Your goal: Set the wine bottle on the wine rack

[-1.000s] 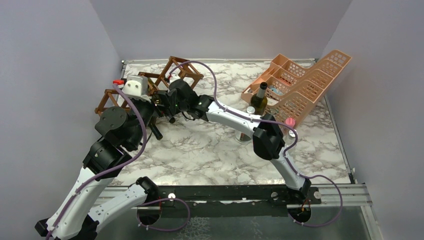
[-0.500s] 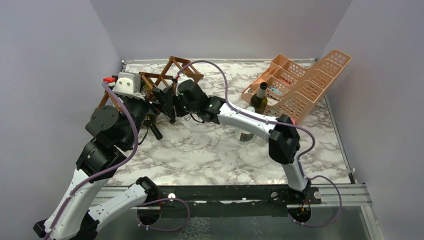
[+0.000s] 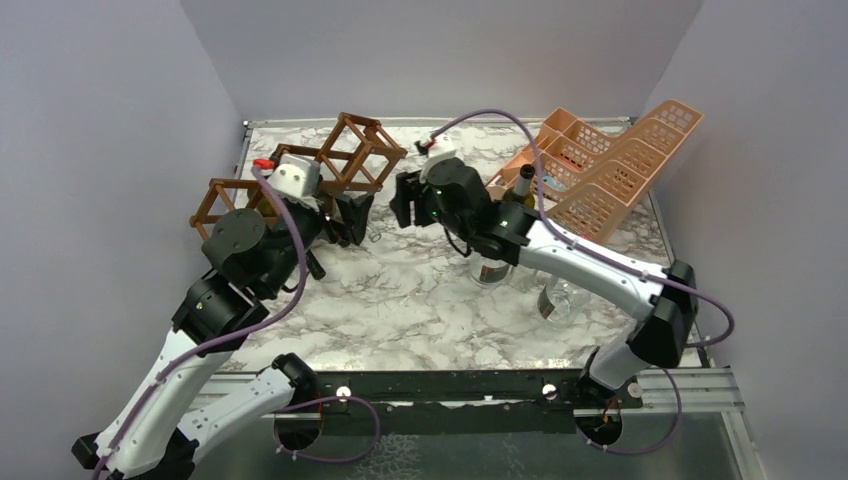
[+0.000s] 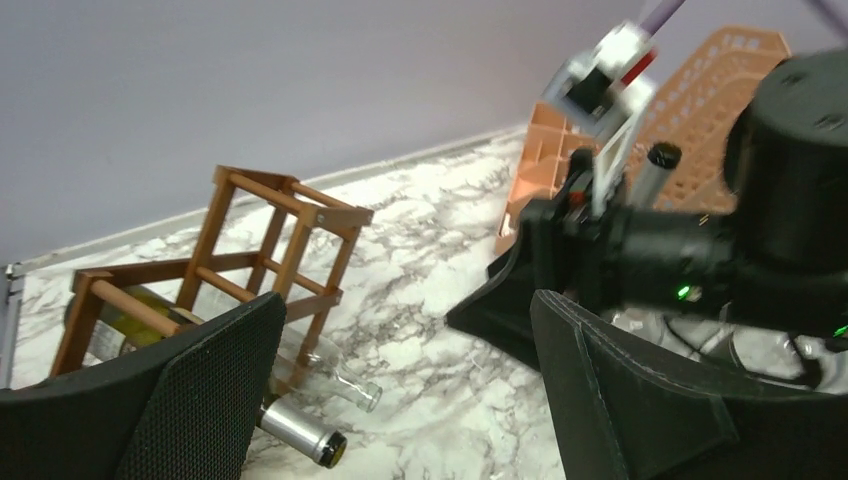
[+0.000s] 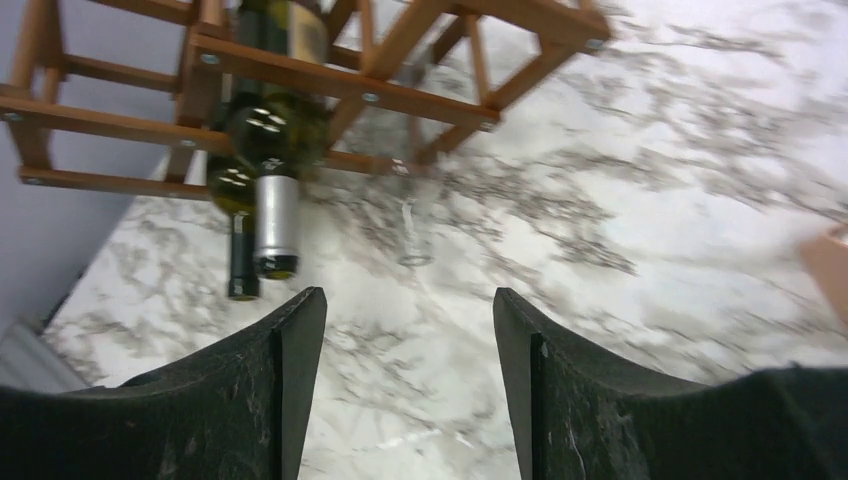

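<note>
Since the right gripper (image 5: pixel 405 300) has withdrawn, partly open and holding nothing, I am seeing the wine bottle (image 5: pixel 270 140) lying in the wine rack (image 5: pixel 530 18) ahead-left of it; left gripper (image 4: pixel 405 330) fully spread, empty; placement looking complete.

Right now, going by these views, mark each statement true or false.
1. The left gripper and the right gripper are both open and empty. True.
2. The wine rack stands at the table's far right. False: it is at the far left, and the peach basket is at the right.
3. A green bottle lies in the wine rack, neck poking out. True.
4. The spare bottle beside the peach basket lies flat. False: it stands upright.
</note>
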Tool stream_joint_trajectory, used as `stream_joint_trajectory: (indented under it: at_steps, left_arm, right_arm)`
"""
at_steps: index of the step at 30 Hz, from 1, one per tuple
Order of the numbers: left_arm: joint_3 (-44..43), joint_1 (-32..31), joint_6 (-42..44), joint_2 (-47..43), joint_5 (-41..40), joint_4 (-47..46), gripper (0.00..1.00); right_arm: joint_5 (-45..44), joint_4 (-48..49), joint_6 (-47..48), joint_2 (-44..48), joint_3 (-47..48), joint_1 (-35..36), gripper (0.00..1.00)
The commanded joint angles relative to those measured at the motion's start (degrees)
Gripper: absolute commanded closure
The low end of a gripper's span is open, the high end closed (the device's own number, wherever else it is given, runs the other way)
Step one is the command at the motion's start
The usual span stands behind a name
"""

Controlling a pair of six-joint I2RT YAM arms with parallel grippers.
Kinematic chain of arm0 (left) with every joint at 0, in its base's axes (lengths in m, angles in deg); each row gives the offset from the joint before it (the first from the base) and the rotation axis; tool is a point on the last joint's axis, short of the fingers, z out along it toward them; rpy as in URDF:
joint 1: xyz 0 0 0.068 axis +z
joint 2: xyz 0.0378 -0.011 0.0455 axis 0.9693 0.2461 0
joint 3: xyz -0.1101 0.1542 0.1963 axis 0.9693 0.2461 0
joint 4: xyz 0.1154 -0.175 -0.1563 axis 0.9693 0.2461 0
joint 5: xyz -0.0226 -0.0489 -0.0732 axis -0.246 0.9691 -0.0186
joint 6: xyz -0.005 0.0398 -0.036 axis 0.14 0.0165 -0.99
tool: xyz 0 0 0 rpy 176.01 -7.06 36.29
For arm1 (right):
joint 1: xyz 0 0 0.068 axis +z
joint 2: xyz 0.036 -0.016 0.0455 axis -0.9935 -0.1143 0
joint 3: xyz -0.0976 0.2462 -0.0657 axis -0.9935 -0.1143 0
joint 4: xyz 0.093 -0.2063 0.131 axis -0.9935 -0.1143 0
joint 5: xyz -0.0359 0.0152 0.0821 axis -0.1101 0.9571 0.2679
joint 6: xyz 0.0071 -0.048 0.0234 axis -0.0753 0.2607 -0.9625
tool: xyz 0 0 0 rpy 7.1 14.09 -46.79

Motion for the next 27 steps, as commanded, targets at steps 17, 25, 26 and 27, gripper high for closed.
stream_joint_trajectory:
  at_steps: [17, 25, 26, 27]
  left_arm:
    - [16.65, 0.02, -8.99, -0.64, 2.46, -20.55, 0.01]
    - [18.26, -0.02, -6.84, -2.59, 5.55, -22.90, 0.01]
    - [18.16, 0.02, -6.64, -2.42, 7.01, -22.74, 0.01]
    - [18.13, 0.02, -6.54, -2.30, 8.25, -22.57, 0.01]
  right_arm:
    - [-30.74, -29.18, -7.99, 22.34, -10.43, -1.58, 0.34]
    - [-35.86, -33.60, -8.82, 26.12, -10.03, -1.58, 0.34]
    - [-36.75, -34.45, -9.21, 26.40, -10.03, -1.58, 0.34]
    - [-37.91, -35.41, -9.83, 26.70, -10.18, -1.58, 0.34]
